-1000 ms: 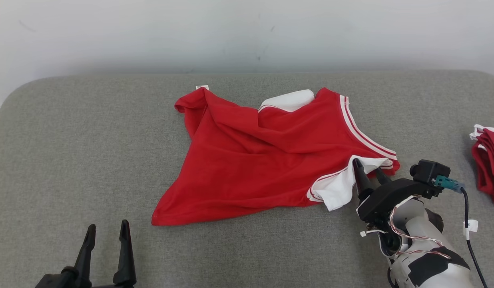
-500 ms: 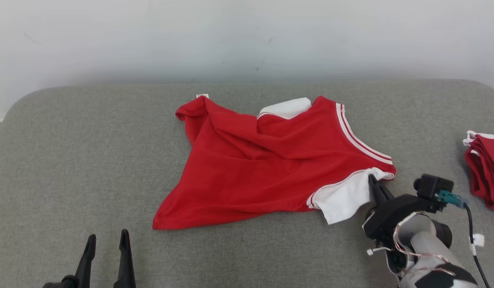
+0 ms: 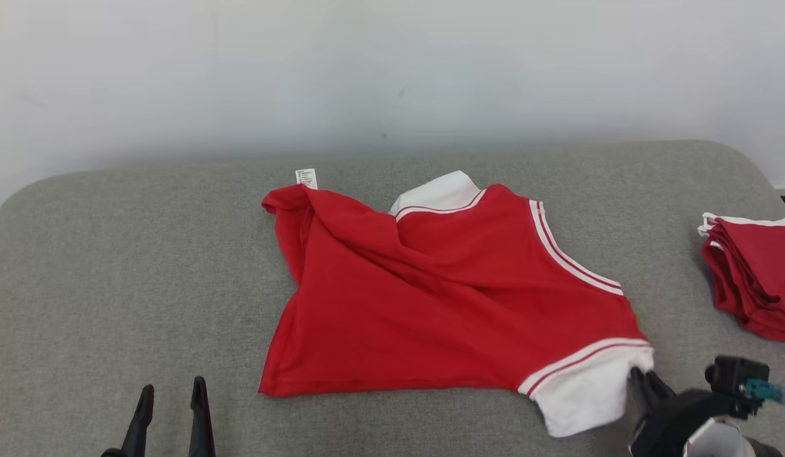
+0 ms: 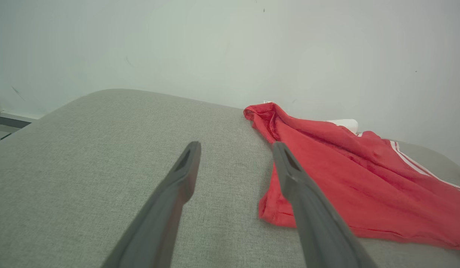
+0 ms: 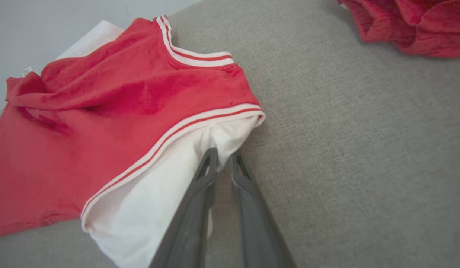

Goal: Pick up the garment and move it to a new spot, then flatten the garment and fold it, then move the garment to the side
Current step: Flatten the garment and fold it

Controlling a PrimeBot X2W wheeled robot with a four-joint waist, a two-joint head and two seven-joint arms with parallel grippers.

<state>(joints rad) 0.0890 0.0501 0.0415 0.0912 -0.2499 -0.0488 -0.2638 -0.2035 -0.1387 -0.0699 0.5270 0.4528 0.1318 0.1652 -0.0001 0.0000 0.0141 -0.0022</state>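
garment [image 3: 430, 304] | right gripper [image 5: 224, 153] fingers narrow, pinching white sleeve [image 3: 577, 393] | left gripper [image 3: 173, 384] fingers wide, beside garment | risk: shallow pinch may slip under pull

Worktop [image 3: 113, 285]: grey woven fabric covering, rounded far corners. Wall [image 3: 392, 63]: pale, plain, directly behind the worktop, a few small dark marks. Light: even, soft.

right claw [image 3: 173, 383]: two slim dark fingers [image 3: 201, 412] | black camera [image 3: 730, 374], teal plug [image 3: 756, 389] | pale forearm [image 3: 716, 443]
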